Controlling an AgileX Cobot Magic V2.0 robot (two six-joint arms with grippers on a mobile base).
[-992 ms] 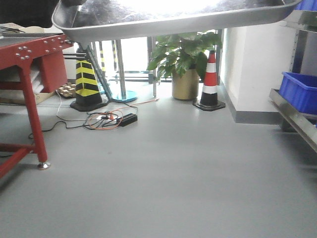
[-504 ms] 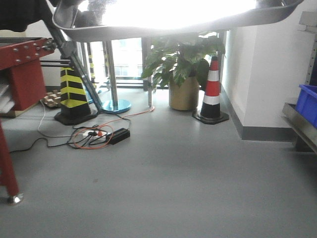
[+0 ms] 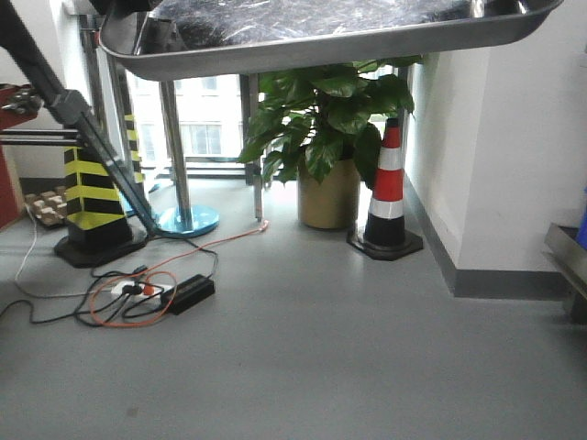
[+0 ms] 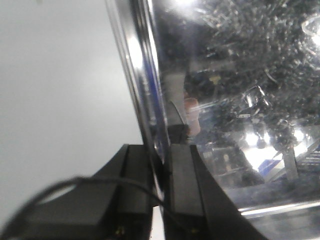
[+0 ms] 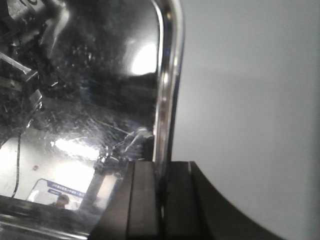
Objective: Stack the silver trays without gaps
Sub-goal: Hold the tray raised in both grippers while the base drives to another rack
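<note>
Across the top of the front view, one silver tray (image 3: 321, 46) hangs in the air, well above the grey floor (image 3: 367, 367), with its shallow side and rounded left corner facing the camera. The left gripper (image 4: 160, 162) is nearly closed: its two black fingers pinch the tray's thin rim, one inside and one outside. The right gripper (image 5: 161, 169) clamps the opposite rim in the same way. Both wrist views show the tray's scratched, mirror-like bottom, and the reflections in it are too blurred for any writing to be read. On the floor below there is one leafy plant (image 3: 321, 119) in one gold pot (image 3: 327, 194). One red-and-white cone (image 3: 387, 183) stands just beside the pot, by the white wall (image 3: 514, 165). One yellow-and-black cone (image 3: 92, 197) stands well to the left. One white power strip (image 3: 186, 293) lies near it, with one orange cable (image 3: 119, 316) looped beside it. No label can be read on any of these things.
</note>
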